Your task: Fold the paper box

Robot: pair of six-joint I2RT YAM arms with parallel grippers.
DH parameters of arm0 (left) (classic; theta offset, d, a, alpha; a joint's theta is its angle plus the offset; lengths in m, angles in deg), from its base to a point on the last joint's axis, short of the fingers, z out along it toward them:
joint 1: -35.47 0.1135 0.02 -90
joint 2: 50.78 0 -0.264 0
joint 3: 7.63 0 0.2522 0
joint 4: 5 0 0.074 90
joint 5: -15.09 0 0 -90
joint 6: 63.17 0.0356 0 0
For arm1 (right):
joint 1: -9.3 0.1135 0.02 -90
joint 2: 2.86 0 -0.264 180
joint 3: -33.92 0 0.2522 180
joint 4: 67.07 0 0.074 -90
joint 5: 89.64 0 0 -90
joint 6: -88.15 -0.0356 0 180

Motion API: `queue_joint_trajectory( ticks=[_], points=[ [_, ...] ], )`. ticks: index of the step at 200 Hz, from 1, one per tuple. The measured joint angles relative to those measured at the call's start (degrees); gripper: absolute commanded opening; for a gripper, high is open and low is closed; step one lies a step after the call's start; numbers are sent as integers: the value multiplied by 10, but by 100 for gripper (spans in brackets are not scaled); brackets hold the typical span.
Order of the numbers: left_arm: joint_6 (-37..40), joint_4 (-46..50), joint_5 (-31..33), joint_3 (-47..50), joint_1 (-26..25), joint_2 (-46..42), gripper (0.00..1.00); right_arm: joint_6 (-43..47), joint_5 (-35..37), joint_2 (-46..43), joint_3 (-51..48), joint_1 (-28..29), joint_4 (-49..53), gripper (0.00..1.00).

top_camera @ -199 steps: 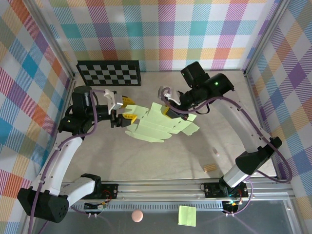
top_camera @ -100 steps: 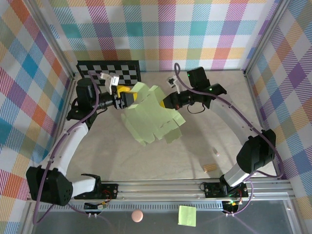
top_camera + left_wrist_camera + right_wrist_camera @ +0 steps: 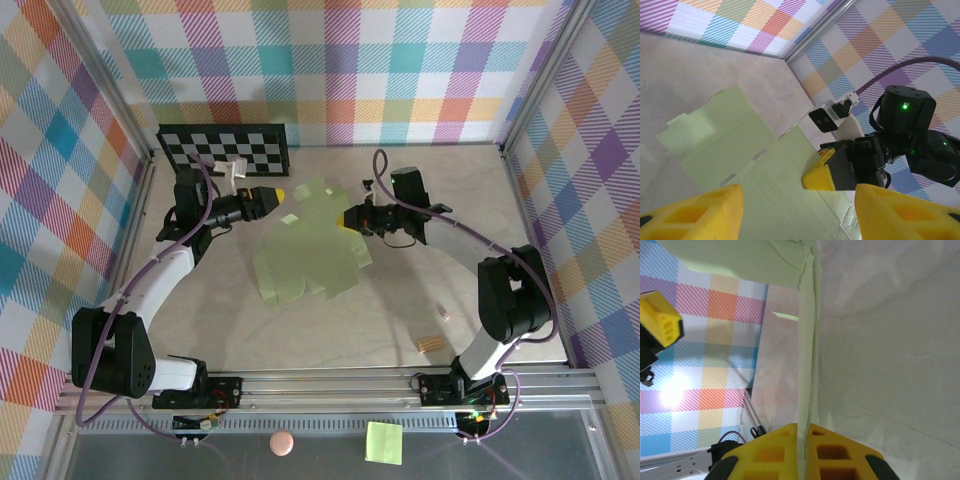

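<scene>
Obs: paper box [image 3: 305,245] found mid-table [image 3: 200,320], somewhat toward the far edge, between the two grippers. The sheet is unfolded. Creases and flaps are seen spread flat in the left wrist view [image 3: 740,150]. It appears lifted and tilted; whether its near edge rests on the table cannot be told.

R gripper [image 3: 347,217]: clenched on the paper box at its right-hand edge. In the right wrist view the card edge is seen running straight in between the yellow fingers [image 3: 765,452] of the R gripper [image 3: 802,435].

L gripper [image 3: 272,194]: released. Its fingers [image 3: 695,212] are stood wide apart w/ nothing pinched. Card is seen beyond the gap of the L gripper [image 3: 797,200], not in it.

Key relation: from the L gripper the paper box lies toward the table's right side and a little toward the near edge. The far-left corner of the card is just beside the L fingertips. Long axis is judged to run from the far edge down toward the near-left, slanted, approx. across the L gripper's pointing direction. L arm is nearer the free edge; R arm is taken up w/ holding.

Judgement: a short advance of the L gripper along its own pointing line is prob. called for, so the far-left flap enters the gap before closing. Risk noted: thin card may buckle if pushed, not pinched.
</scene>
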Motion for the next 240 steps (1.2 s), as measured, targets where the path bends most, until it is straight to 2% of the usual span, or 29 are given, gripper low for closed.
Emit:
queue_joint_trajectory(
  ticks=[80, 184, 240],
  points=[
    [2, 2, 13, 14, -5, 4, 59, 126, 121, 54, 46, 17, 171, 0],
    [24, 7, 19, 21, -8, 5, 58, 287, 383, 114, 212, 141, 351, 0],
    [79, 63, 69, 21, -10, 5, 54, 431, 462, 120, 231, 189, 367, 0]
  ],
)
